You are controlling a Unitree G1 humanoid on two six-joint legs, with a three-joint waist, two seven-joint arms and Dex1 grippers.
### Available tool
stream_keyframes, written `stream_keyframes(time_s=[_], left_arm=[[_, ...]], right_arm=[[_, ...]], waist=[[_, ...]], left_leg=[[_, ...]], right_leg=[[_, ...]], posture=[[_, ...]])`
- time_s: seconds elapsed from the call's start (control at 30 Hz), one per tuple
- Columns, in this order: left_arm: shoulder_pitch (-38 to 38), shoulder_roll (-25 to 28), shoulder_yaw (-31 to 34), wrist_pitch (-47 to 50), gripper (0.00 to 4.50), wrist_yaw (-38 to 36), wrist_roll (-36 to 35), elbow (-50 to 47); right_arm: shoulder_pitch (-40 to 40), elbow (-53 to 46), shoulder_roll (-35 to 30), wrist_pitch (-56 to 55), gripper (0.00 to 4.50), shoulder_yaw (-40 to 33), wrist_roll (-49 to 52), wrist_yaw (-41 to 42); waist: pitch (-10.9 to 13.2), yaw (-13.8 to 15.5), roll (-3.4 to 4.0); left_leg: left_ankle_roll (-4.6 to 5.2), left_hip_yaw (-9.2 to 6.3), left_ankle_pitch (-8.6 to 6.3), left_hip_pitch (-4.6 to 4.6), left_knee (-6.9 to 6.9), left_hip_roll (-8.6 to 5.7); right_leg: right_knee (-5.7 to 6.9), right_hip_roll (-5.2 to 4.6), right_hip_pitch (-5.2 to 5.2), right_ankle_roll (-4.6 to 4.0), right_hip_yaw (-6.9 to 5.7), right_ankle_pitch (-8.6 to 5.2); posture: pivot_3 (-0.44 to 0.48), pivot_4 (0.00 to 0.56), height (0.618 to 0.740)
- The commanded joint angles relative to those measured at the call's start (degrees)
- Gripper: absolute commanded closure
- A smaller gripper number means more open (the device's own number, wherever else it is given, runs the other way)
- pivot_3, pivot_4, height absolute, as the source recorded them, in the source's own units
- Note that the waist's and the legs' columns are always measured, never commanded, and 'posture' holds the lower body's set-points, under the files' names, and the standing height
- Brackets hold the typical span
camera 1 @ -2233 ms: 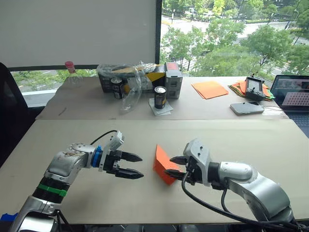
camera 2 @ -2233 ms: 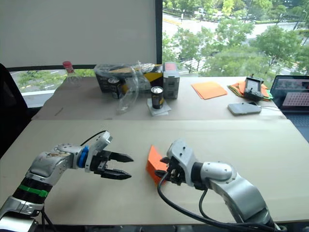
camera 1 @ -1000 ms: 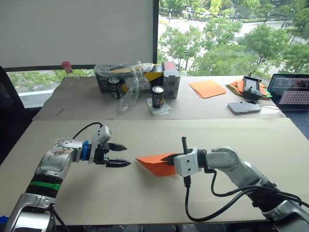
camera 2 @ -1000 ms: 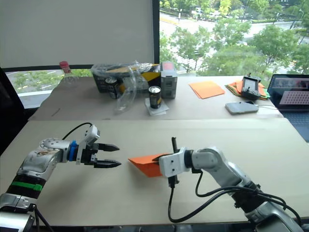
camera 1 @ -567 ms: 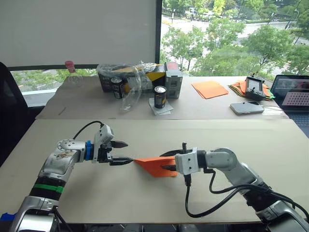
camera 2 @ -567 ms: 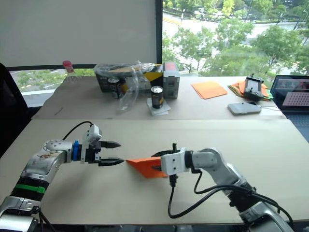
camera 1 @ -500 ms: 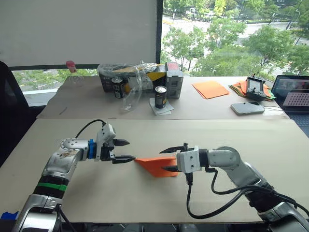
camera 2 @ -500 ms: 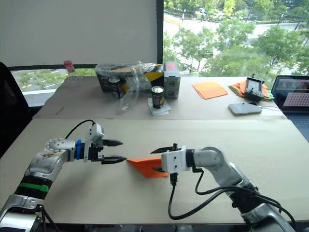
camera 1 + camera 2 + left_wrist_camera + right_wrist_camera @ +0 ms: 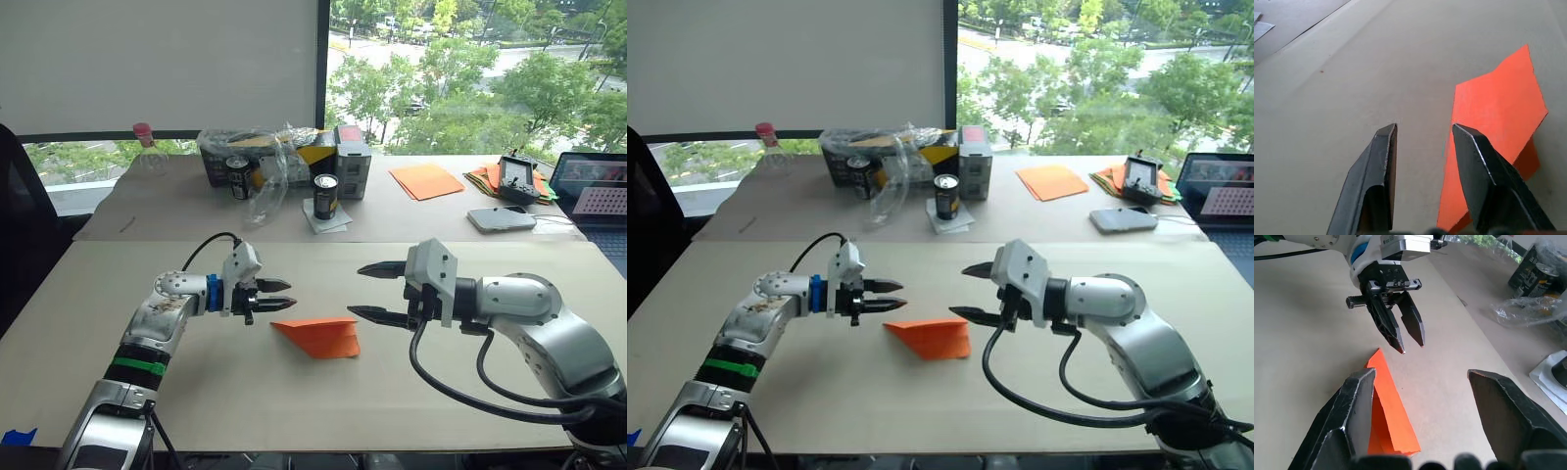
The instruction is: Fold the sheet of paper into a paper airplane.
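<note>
The orange sheet of paper [image 9: 318,335], folded into a pointed wedge like a paper airplane, lies free on the near table, its tip pointing left. My left gripper [image 9: 292,295] hovers just left of and above that tip. Its fingers stand a narrow gap apart with table and the paper's edge visible between them, as the left wrist view [image 9: 1424,127] shows, and the paper [image 9: 1498,112] lies beside one finger. My right gripper [image 9: 357,291] hangs wide open to the right of the paper and above it, holding nothing. The right wrist view shows the paper [image 9: 1391,411] below and the left gripper [image 9: 1412,347] facing it.
On the far table stand two black cans [image 9: 324,197], plastic-wrapped boxes [image 9: 265,162], a stack of orange sheets [image 9: 425,180], a multicoloured paper bundle [image 9: 487,178], a phone [image 9: 501,218] and a laptop [image 9: 593,186]. A seam separates the two tables.
The right gripper has let go of the paper and drawn back up and to the right, jaws wide. The left gripper's fingers have narrowed and shifted sideways near the tip. The paper now lies free.
</note>
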Motion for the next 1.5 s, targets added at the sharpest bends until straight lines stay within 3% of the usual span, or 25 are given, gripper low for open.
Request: stream_keyframes(time_s=[0.03, 0.07, 0.37, 0.5, 0.7, 1.13, 1.33, 1.5], left_arm=[[0.44, -0.90, -2.43, -3.36, 4.20, -0.48, 2.30, -0.14], [0.60, -1.09, -2.94, -3.70, 4.47, -0.65, 2.66, -0.33], [3.31, -0.78, -5.03, -7.48, 4.47, -1.05, 5.34, 0.51], [4.12, -0.10, -5.59, -9.88, 4.47, -1.05, 6.71, 1.20], [4.21, 0.07, -5.67, -11.29, 4.47, -0.99, 7.09, 1.99], [3.33, 0.93, -4.20, -11.35, 4.47, -0.59, 7.14, 2.38], [3.39, 1.21, -3.96, -11.32, 4.50, -0.69, 7.09, 2.34], [3.41, 1.38, -3.93, -11.54, 4.50, -0.67, 7.26, 2.50]], right_arm=[[1.01, -1.33, 0.75, 0.37, 1.16, -1.20, -0.29, -1.63], [1.65, -1.21, 0.84, 0.32, 1.16, -1.06, -0.50, -1.82], [7.55, -1.75, 0.63, -1.57, 1.16, 2.13, -3.75, -1.32], [9.96, 0.14, -1.86, -9.32, 1.16, 6.28, -10.18, 1.77], [8.24, 7.99, -1.42, -21.22, 1.16, 11.17, -19.79, 3.05], [1.83, 16.96, 3.50, -25.55, 1.16, 11.27, -19.92, 7.56], [1.98, 15.72, 2.80, -25.69, 2.99, 10.66, -18.56, 10.61], [2.98, 15.62, 2.07, -26.95, 2.99, 12.52, -21.48, 11.40]], waist=[[0.00, -0.03, 0.00], [0.01, -0.05, -0.01], [0.00, -0.03, -0.01], [0.00, -0.05, -0.01], [0.00, -0.10, -0.01], [0.00, -0.15, -0.01], [0.00, -0.14, -0.01], [0.00, -0.14, -0.01]], left_leg=[[0.00, 0.00, 0.00, 0.00, 0.00, 0.00], [0.00, 0.00, 0.00, 0.00, 0.00, 0.00], [0.01, 0.00, 0.00, 0.00, -0.01, 0.00], [0.01, 0.00, -0.01, 0.04, 0.00, 0.00], [0.01, 0.03, 0.00, 0.16, 0.00, 0.01], [0.01, 0.03, 0.00, 0.15, 0.02, 0.00], [0.01, 0.03, 0.00, 0.15, 0.02, 0.00], [0.01, 0.03, 0.00, 0.15, 0.02, 0.00]], right_leg=[[0.00, 0.00, 0.00, 0.00, 0.01, 0.00], [0.00, 0.00, 0.00, 0.00, 0.01, 0.00], [0.00, 0.00, 0.00, 0.00, 0.00, 0.00], [-0.01, 0.00, 0.03, 0.01, -0.01, -0.01], [0.01, 0.02, 0.11, 0.03, -0.01, -0.02], [0.05, 0.04, 0.09, 0.02, 0.00, -0.01], [0.06, 0.04, 0.08, 0.02, 0.00, -0.02], [0.06, 0.04, 0.09, 0.02, 0.00, -0.02]], posture=[[0.000, 0.150, 0.670], [0.000, 0.150, 0.670], [0.000, 0.150, 0.670], [0.000, 0.150, 0.670], [0.000, 0.150, 0.670], [0.000, 0.150, 0.670], [0.000, 0.150, 0.670], [0.000, 0.150, 0.670]])
